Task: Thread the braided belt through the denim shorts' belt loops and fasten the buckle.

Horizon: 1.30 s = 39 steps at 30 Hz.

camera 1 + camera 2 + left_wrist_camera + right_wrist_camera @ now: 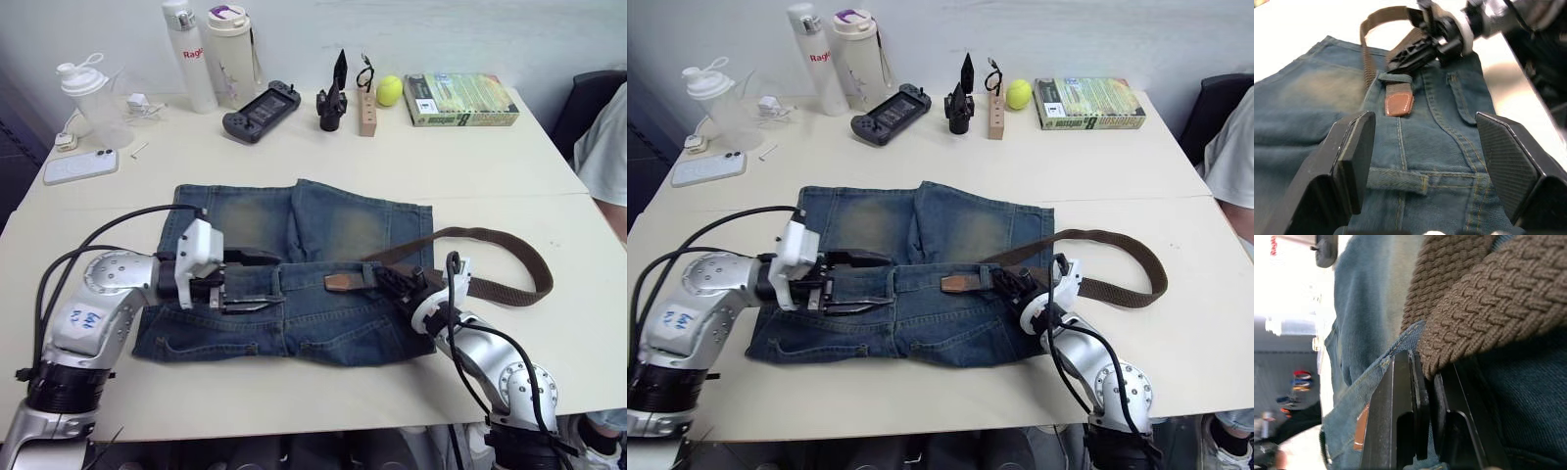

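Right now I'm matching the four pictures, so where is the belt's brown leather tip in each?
Left eye: leather tip on the waistband, mid-shorts.
Right eye: leather tip, same spot.
Left wrist: leather tip just past a belt loop.
Right wrist: small brown patch beside the fingers.
Shared landmark: the braided belt.

Cream table (294, 392) against a plain pale wall (441, 29). Along the far edge: two bottles (206, 49), shaker (88, 93), phone (80, 165), game controller (261, 110), yellow ball (389, 90), green box (460, 99). Dark chair (588, 98) at right.
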Each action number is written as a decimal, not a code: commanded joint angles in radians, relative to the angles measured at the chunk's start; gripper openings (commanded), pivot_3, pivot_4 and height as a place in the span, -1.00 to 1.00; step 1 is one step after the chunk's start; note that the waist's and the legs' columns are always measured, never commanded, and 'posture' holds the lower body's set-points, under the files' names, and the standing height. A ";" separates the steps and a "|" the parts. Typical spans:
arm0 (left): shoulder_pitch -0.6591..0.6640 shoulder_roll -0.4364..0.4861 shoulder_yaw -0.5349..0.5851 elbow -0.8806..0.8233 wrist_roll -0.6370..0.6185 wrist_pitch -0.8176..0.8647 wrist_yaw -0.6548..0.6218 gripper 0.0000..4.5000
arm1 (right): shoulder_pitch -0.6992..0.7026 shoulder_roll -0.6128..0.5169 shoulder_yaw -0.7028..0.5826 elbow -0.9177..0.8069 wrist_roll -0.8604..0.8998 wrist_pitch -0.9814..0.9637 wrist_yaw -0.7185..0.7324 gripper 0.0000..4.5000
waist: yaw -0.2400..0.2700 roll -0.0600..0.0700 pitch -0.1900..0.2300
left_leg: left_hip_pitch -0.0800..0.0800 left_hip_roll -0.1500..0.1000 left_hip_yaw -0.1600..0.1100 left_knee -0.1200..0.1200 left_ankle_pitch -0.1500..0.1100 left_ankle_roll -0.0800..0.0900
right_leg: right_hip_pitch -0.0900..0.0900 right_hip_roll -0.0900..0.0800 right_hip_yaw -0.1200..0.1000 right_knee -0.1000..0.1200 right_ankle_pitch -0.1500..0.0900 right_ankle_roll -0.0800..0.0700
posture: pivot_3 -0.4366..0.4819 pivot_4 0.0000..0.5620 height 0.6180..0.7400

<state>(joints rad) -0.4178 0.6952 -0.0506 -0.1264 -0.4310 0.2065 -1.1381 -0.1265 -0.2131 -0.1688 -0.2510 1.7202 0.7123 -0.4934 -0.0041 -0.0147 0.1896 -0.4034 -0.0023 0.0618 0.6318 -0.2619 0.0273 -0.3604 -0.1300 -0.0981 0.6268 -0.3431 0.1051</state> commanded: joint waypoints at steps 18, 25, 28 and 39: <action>-0.302 -0.257 -0.286 0.612 0.587 -0.862 0.146 0.59 | -0.028 0.048 -0.009 0.099 0.152 -0.002 -0.058 -1.00 | -0.023 -0.007 -0.005 | 0.000 0.002 0.001 0.000 0.000 0.001 | 0.000 0.000 -0.005 0.000 0.000 0.000 | -0.05 -0.47 1.00; -0.360 -0.258 -0.298 0.680 0.717 -0.849 0.307 0.59 | -0.026 0.057 0.001 0.070 0.127 -0.008 -0.051 -1.00 | -0.021 -0.008 -0.005 | 0.000 0.002 0.001 0.001 0.000 0.001 | 0.001 -0.001 -0.005 0.001 0.000 0.000 | -0.05 -0.47 1.00; -0.365 -0.257 -0.295 0.669 0.693 -0.848 0.305 0.59 | -0.020 0.059 0.003 0.061 0.121 -0.006 -0.048 -1.00 | -0.021 -0.008 -0.005 | 0.000 0.002 0.001 0.001 0.000 0.001 | 0.000 -0.001 -0.005 0.001 0.000 0.000 | -0.05 -0.47 1.00; -0.299 -0.228 -0.298 0.527 0.566 -0.892 0.224 -0.88 | -0.020 0.052 0.007 0.063 0.096 -0.005 -0.046 -1.00 | -0.024 -0.007 -0.005 | 0.000 0.002 0.001 0.000 0.000 0.001 | 0.000 -0.001 -0.005 0.000 0.000 0.000 | -0.05 -0.47 1.00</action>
<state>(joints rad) -0.7310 0.4554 -0.3558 0.4496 0.1713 -0.6643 -0.9001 -0.1592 -0.1642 -0.1769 -0.1903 1.8246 0.7010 -0.5384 -0.0284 -0.0221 0.1850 -0.4036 -0.0003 0.0624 0.6318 -0.2623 0.0280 -0.3605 -0.1313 -0.1028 0.6269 -0.3430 0.1049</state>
